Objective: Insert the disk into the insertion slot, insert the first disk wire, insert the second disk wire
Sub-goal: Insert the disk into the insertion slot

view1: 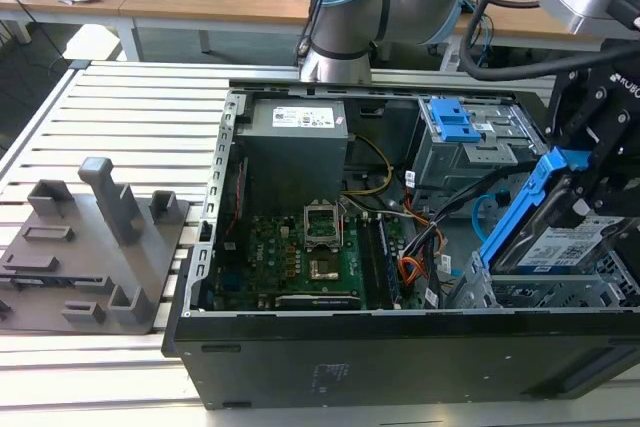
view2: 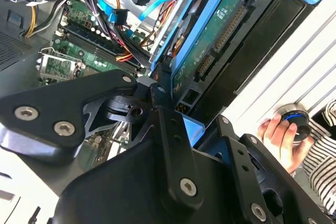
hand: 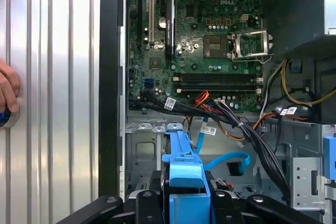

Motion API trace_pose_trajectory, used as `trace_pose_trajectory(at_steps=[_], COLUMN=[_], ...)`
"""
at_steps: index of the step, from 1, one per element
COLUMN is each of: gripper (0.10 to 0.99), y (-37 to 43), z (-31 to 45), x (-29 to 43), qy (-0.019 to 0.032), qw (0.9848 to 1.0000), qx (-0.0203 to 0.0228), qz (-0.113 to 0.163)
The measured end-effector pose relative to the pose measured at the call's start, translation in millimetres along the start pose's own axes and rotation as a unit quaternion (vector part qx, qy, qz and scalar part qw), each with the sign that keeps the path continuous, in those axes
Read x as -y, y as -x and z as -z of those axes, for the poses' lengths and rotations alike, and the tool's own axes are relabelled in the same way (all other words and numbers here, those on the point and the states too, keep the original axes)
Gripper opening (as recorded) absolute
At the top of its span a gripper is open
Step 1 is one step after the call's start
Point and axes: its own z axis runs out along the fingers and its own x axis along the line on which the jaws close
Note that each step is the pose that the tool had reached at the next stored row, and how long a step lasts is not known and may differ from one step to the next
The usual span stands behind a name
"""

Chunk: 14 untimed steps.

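I have the disk (view1: pixel 560 244) tilted steeply, its low end at the mouth of the slot (view1: pixel 530 295) at the exterior view's right. It isn't seated, and I judge the tilt lets it enter edge-first. The gripper (hand: pixel 186 205) is clamped on the blue caddy from both sides, leaving the connector edge free. A blue wire (hand: pixel 227 159) lies loose near the slot, unplugged. All of it sits in the open case (view1: pixel 400 357) on the desk (view1: pixel 130 117). A person's hand (hand: pixel 6 92) rests on a round button outside.
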Motion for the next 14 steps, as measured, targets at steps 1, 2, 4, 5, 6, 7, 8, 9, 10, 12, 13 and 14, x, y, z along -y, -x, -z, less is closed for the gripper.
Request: trace_pose_trajectory(at_steps=[1, 2, 4, 5, 6, 7, 8, 9, 10, 12, 13, 14], gripper=[0.365, 0.365, 0.365, 0.365, 0.365, 0.365, 0.365, 0.365, 0.365, 0.365, 0.365, 0.365], y=[0.0, 0.0, 0.1, 0.1, 0.0, 0.1, 0.1, 0.1, 0.0, 0.1, 0.1, 0.1], z=[-2.5, -3.9, -6.6, -7.6, -9.3, -10.7, -11.6, -11.6, -11.6, -11.7, -11.8, -11.8], x=[0.1, 0.1, 0.3, 0.3, 0.4, 0.4, 0.4, 0.5, 0.5, 0.4, 0.5, 0.5], qy=[0.0, 0.0, 0.0, 0.0, 0.0, 0.0, 0.0, 0.0, 0.0, 0.0, 0.0, 0.0], qw=[1.0, 1.0, 1.0, 1.0, 1.0, 1.0, 1.0, 1.0, 1.0, 1.0, 1.0, 1.0], qx=[0.0, 0.0, 0.0, 0.0, 0.0, 0.0, -0.0001, -0.0001, -0.0001, -0.0001, 0.0, -0.0001], qz=[0.0, 0.0, 0.0, 0.0, 0.0, 0.0, 0.0, 0.0, 0.0, 0.0, 0.0, 0.0])
